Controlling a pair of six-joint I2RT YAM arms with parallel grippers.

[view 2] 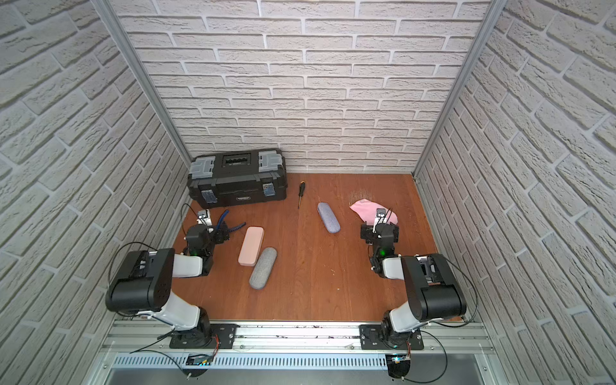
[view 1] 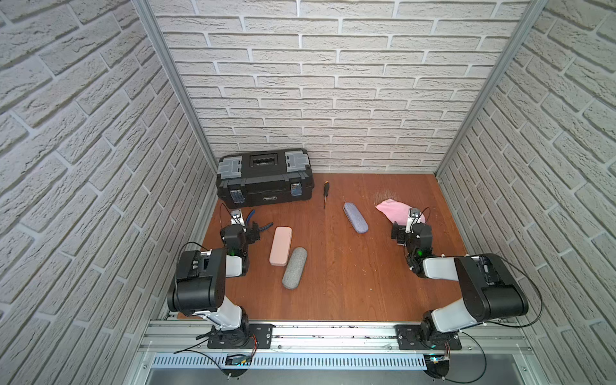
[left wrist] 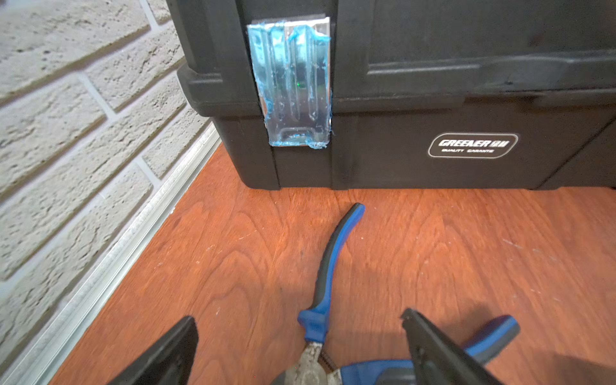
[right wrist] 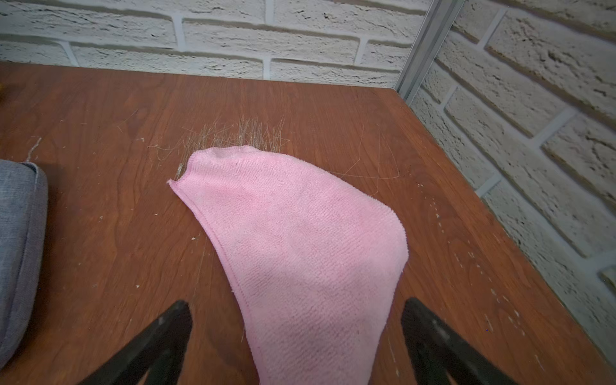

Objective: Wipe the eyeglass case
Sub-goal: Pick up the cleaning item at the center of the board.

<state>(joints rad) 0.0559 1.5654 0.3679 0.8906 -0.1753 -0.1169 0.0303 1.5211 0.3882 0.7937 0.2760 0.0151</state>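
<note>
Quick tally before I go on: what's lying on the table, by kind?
Eyeglass cases: 3 (pink hard case, grey fabric case, blue-grey fabric case)
Pink microfibre cloth: 1
Black plastic toolbox: 1
Black-handled screwdriver: 1
Blue-handled pliers: 1
Total: 7

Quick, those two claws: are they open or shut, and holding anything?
Left gripper: open, empty, above the blue pliers.
Right gripper: open, empty, above the pink cloth.
</note>
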